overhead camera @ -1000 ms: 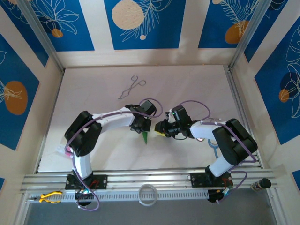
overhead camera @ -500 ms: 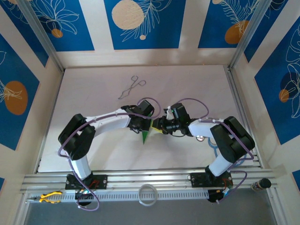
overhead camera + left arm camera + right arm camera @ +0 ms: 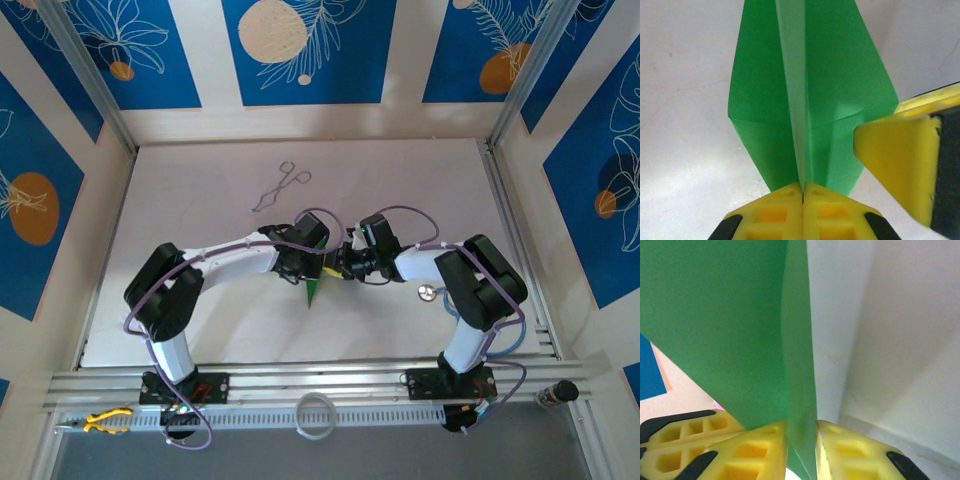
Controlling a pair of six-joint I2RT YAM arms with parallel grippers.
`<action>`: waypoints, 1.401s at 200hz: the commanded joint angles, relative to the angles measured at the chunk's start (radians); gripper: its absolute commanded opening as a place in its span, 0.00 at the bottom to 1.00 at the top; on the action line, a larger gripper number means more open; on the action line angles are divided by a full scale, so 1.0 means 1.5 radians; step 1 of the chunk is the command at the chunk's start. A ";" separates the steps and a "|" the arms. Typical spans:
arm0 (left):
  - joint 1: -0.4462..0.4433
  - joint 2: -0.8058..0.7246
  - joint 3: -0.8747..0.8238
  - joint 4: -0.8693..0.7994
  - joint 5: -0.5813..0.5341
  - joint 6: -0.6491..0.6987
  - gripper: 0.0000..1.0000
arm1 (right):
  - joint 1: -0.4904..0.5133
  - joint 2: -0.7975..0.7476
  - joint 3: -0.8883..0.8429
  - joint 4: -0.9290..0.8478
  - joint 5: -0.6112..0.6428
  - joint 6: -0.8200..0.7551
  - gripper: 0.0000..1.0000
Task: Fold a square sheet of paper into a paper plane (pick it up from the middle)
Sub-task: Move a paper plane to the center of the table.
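Nearest you, the left jaws are gripping the green paper plane (image 3: pixel 810 100) while the right jaws are still closing on it, and that is where trouble is waiting: if you are drawing the arms apart or twisting, the thin paper is likely tearing or sliding off its crease. The left jaws are pressing fully shut on the centre crease at one end. The right jaws are closing around a wing flap just beside them, not yet pinching it. The plane is hanging between the two wrists over the middle of the counter (image 3: pixel 420 190). Farther back, metal forceps (image 3: pixel 280 188) are lying well apart
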 commanded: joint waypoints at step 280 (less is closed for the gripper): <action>0.002 0.050 -0.009 0.031 0.052 -0.027 0.17 | -0.004 0.017 -0.016 0.016 -0.026 -0.003 0.09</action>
